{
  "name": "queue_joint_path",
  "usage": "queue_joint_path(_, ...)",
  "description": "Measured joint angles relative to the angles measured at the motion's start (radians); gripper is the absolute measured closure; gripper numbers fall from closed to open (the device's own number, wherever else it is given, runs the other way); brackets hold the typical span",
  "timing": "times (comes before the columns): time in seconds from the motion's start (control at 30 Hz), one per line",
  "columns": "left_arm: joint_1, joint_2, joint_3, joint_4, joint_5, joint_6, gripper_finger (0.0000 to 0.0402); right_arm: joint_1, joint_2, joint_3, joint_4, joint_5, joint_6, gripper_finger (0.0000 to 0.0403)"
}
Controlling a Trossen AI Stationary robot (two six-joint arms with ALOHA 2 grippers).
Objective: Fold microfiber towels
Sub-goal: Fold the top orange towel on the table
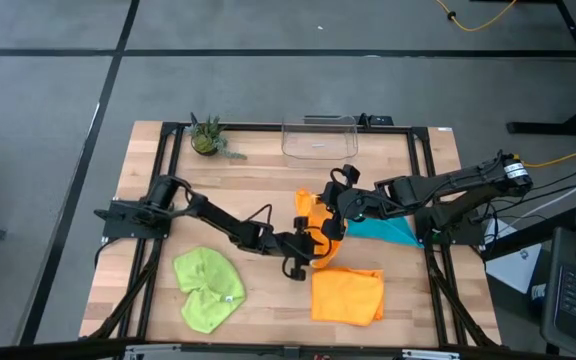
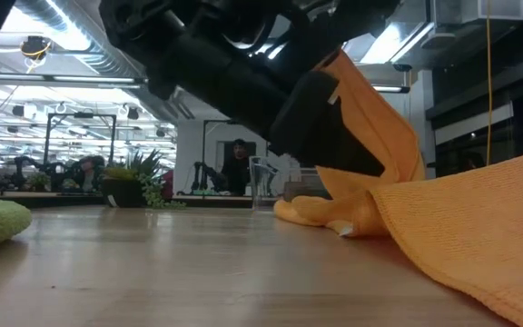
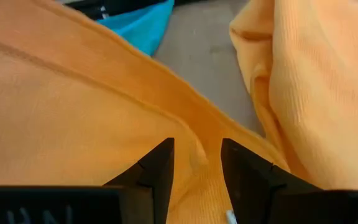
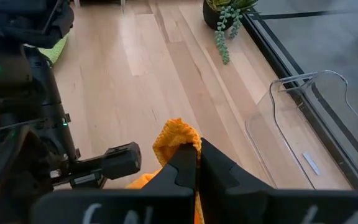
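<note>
A pale wooden bench (image 1: 158, 150) of long butted planks, edged by a dark metal frame, is carrying four soft, fine-ribbed microfiber cloths. The lime green towel (image 1: 209, 288) is lying crumpled in two rounded lobes near the front left. A folded orange towel (image 1: 348, 296) is sitting flat as a rough rectangle at the front centre, its napped weave filling the near right of the low view (image 2: 479, 227). The teal blue towel (image 1: 386, 231) is lying flat in a pointed wedge just right of centre, partly under the right arm. The second orange towel (image 1: 313, 225) is hanging bunched at the middle of the bench, draping in loose folds with its lower edge pooling on the wood (image 2: 334, 211).

The left gripper (image 1: 308, 248) is reaching in from the left mount, its arm stretched low and diagonal across the bench; its fingers (image 3: 157, 177) are standing partly apart at that orange cloth, not yet pinching it. The right gripper (image 1: 340, 196) is coming in from the right, elbow bent, wrist turned toward the centre; its fingers (image 4: 182, 171) are pressed fully together on an upper corner of the same towel, a puckered tuft showing just past their tips.

A clear plastic bin (image 1: 319, 137) with rounded corners is standing at the back edge, and a small potted succulent (image 1: 206, 138) with trailing stems is sitting at the back left.
</note>
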Motion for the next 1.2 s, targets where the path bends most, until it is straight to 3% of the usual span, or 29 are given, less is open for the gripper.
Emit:
queue_joint_path(0.33,0.001,0.088,0.059,0.034,-0.009,0.025,0.0276,0.000,0.000,0.000,0.006,0.001,0.000,0.0399)
queue_joint_path(0.93,0.008,0.092,0.063,-0.015,-0.071,-0.002,0.0277,0.000,0.000,0.000,0.005,0.001,-0.001,0.0399)
queue_joint_path(1.07,0.008,0.092,0.063,-0.014,-0.071,-0.003,0.0302,0.000,0.000,0.000,0.005,0.001,-0.001,0.0399)
queue_joint_path(1.2,0.007,0.092,0.063,-0.014,-0.070,-0.003,0.0363,0.000,0.000,0.000,0.005,0.001,-0.002,0.0399)
